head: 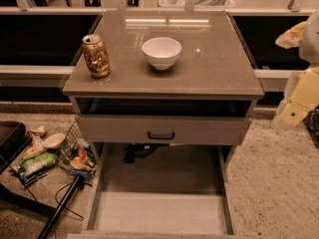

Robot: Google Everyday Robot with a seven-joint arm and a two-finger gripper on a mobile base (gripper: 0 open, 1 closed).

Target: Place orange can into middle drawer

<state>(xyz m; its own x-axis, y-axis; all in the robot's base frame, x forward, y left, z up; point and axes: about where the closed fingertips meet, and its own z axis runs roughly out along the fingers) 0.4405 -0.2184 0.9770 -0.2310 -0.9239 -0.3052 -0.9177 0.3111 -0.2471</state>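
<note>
The orange can (95,56) stands upright on the left side of the cabinet top (214,63), to the left of a white bowl (161,52). The middle drawer (159,214) is pulled far out at the bottom of the view, and its pale floor is bare. My gripper (293,112) is at the right edge, on the pale arm, beside the cabinet and higher than its top. It is far from the can and holds nothing that I can see.
A drawer front with a small black handle (160,135) sits slightly out above the open drawer. A dark object (138,152) lies in the shadow beneath it. A wire basket of snacks (75,156) and cables lie on the floor at left.
</note>
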